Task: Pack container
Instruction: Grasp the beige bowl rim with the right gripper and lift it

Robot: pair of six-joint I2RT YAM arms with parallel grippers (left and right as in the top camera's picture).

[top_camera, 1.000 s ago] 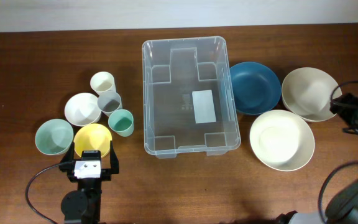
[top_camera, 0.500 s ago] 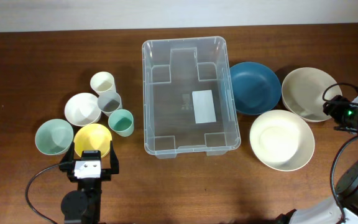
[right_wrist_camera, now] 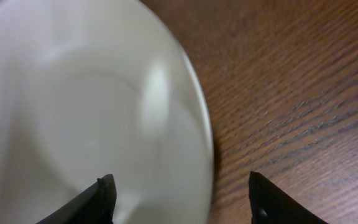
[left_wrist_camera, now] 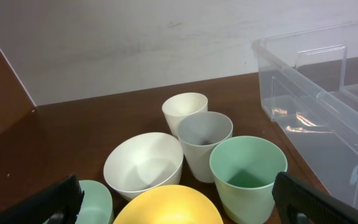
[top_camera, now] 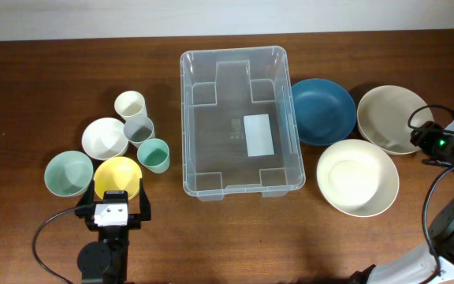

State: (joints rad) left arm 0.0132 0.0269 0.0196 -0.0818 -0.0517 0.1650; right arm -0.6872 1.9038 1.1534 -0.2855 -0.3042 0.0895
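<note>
The container point(top_camera: 241, 126), a large clear bin with a white label on its floor, stands in the table's middle with nothing in it. My right gripper point(top_camera: 421, 140) is at the right rim of a beige bowl point(top_camera: 392, 117). In the right wrist view its jaws point(right_wrist_camera: 182, 199) straddle that rim point(right_wrist_camera: 201, 143), one finger inside the bowl and one over the wood, with gaps on both sides. My left gripper point(top_camera: 115, 207) stands wide open at the near edge of a yellow bowl point(top_camera: 117, 175), holding nothing.
Left of the bin stand a mint bowl point(top_camera: 68, 173), a white bowl point(top_camera: 104, 137), and cream point(top_camera: 130, 104), grey point(top_camera: 139, 128) and mint point(top_camera: 154, 155) cups. On the right lie a blue bowl point(top_camera: 322, 110) and a cream-white bowl point(top_camera: 358, 177).
My right gripper has moved left from the table's right edge onto the beige bowl's rim, and its jaws have narrowed. The left arm has not moved.
</note>
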